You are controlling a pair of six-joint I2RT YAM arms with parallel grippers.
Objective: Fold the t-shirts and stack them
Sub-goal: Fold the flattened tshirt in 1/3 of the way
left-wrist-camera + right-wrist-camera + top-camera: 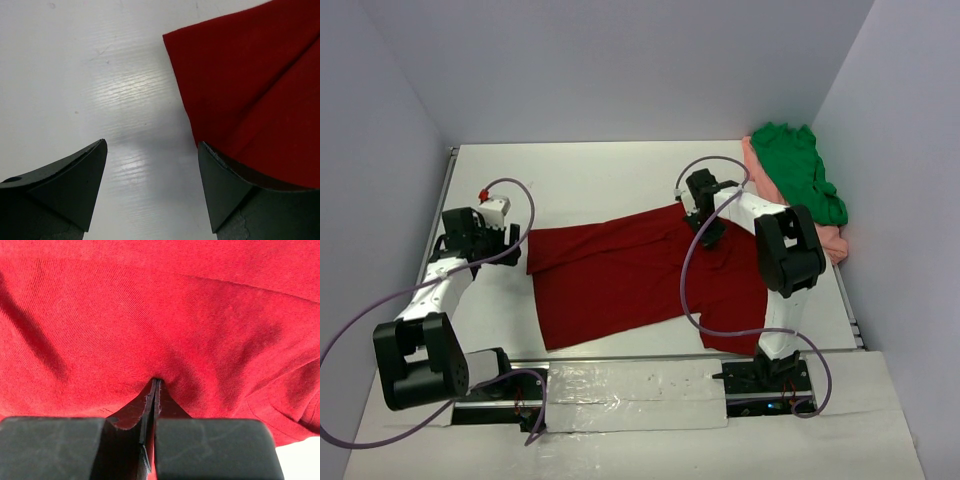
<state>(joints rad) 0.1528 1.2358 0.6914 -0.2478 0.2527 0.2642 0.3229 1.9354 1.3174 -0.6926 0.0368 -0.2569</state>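
**dark red t-shirt spread out, right gripper pinching it**

the white table lies under the dark red t-shirt, which is spread mostly flat across its middle. the green t-shirt sits crumpled beyond the dark red t-shirt's far right corner, apart from it. it is piled on the salmon pink t-shirt, which shows at its edges. the right gripper rests on the right part of the dark red t-shirt, fingers pressed together with a pucker of its cloth nipped between the tips. the left gripper hovers at the dark red t-shirt's left edge, fingers spread wide. one tip meets the cloth's border and the other is over bare table.
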